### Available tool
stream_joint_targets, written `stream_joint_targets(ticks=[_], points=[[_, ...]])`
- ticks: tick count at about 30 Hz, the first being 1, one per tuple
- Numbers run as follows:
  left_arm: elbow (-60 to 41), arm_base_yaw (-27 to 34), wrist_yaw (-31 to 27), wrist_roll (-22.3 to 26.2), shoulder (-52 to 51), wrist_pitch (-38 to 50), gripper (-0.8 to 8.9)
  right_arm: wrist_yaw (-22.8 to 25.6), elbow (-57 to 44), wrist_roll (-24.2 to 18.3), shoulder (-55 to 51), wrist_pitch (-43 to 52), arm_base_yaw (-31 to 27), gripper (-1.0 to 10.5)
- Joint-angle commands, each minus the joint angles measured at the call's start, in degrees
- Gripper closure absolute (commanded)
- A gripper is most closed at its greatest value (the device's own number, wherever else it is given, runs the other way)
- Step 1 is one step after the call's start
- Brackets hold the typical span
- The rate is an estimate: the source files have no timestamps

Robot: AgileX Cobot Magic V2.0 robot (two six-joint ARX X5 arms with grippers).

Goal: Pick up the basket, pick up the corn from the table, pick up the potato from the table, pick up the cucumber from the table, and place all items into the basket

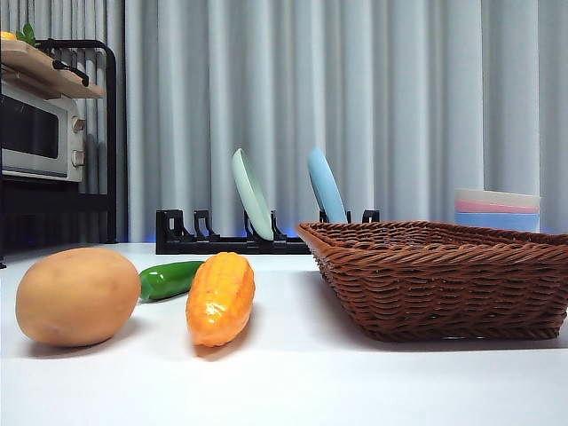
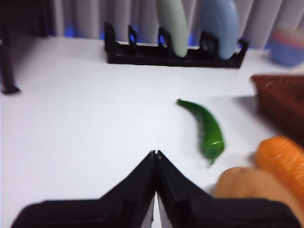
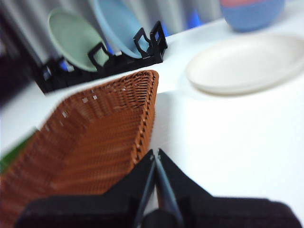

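- Table [image 1: 293,373]: broad white top, bearing every item below.
- Basket [image 1: 444,280]: dark-brown wicker, shallow, flared sides; stands on the table at the right of the front view, nothing visible inside it from the right wrist view.
- Dish rack [image 1: 222,238]: black, at the far side of the table; holds a pale green plate [image 1: 252,193] and a light blue plate [image 1: 326,186], both on edge and leaning.
- Potato [image 1: 78,295]: tan, smooth, oval; lies on the table at the left of the front view, well apart from the basket.
- Corn [image 1: 220,297]: orange-yellow, ridged; lies on the table between potato and basket, just beside the potato.
- Cucumber [image 1: 170,279]: dark green, glossy; lies on the table behind potato and corn.
- Stacked bowls [image 1: 497,209]: pink and blue, behind the basket.
- White plate [image 3: 247,61]: flat on the table, near the basket's far corner.
- Left gripper [image 2: 156,154]: jaws pressed together, holding nothing; hangs above bare table, near the cucumber and potato.
- Right gripper [image 3: 154,153]: jaws closed together, holding nothing; hangs just beside the basket's rim.
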Motion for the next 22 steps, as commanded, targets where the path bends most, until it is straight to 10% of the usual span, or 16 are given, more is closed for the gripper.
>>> stream_joint_targets(ticks=[1, 11, 22], points=[[-0.72, 0.17, 0.50, -10.80, -0.04, 0.20, 8.16, -0.13, -0.74, 12.02, 0.00, -0.07, -0.11, 9.5], [5.11, 0.20, 0.20, -12.74, 0.50, 0.79, 8.21, -0.04, 5.16, 11.74, 2.43, -0.15, -0.17, 9.6], [24.11, 0.20, -0.33, -7.37, 19.10, -4.31, 8.21, -0.07, 26.16, 0.17, 22.77, -6.54, -0.17, 9.6]])
